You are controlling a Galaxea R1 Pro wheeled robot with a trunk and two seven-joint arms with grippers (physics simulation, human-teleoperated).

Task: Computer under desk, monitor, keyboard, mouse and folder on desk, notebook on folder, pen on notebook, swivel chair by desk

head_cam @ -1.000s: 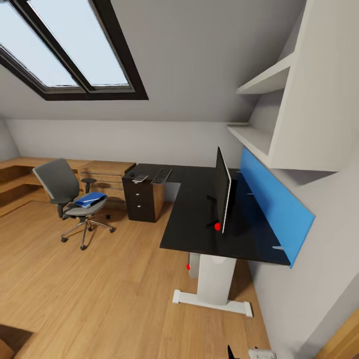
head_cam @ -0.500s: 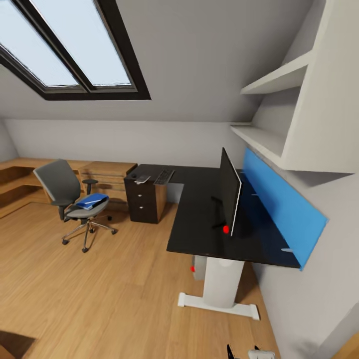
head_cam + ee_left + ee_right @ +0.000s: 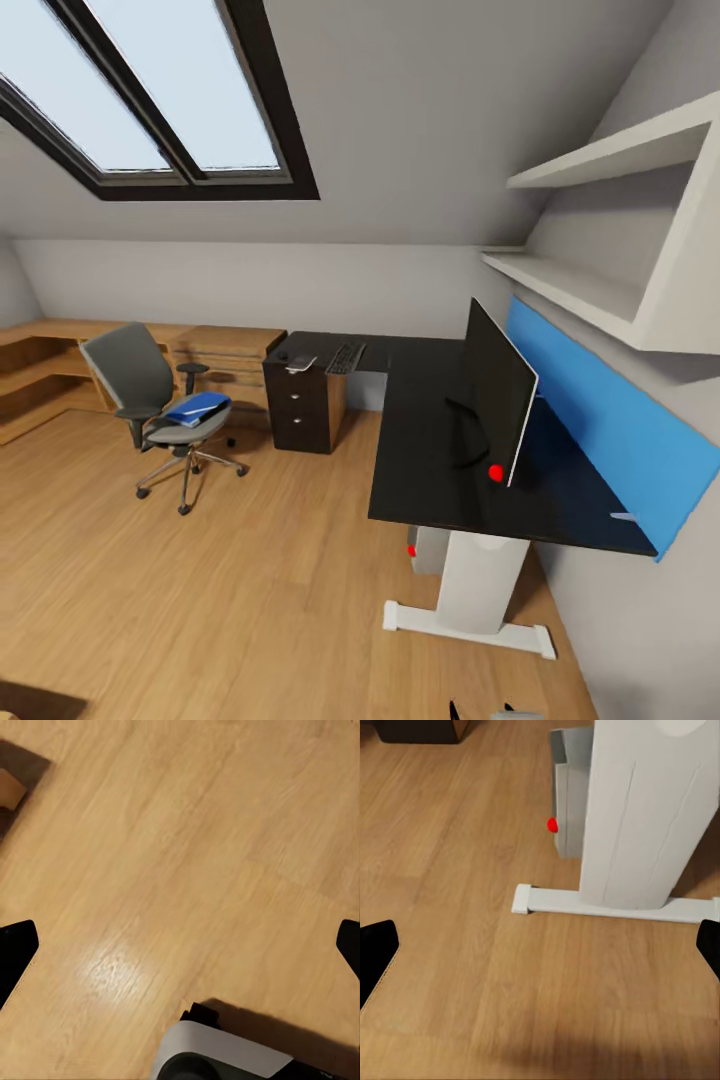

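With both grippers' jaws wide and empty over the floor, we note the head view has shifted nearer the desk (image 3: pixel 420 440), monitor (image 3: pixel 500 400) atop, folder (image 3: pixel 197 408) still on the swivel chair (image 3: pixel 150 400): approach underway, nothing moved.

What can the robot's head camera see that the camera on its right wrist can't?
Head view: the swivel chair with the blue folder on its seat, the monitor and keyboard on the black desk, and a roof window.
Right wrist view: the right hand, its dark fingertips spread wide above the floor.
Both: the desk's white leg, the grey computer with a red dot beside it, and the wooden floor.
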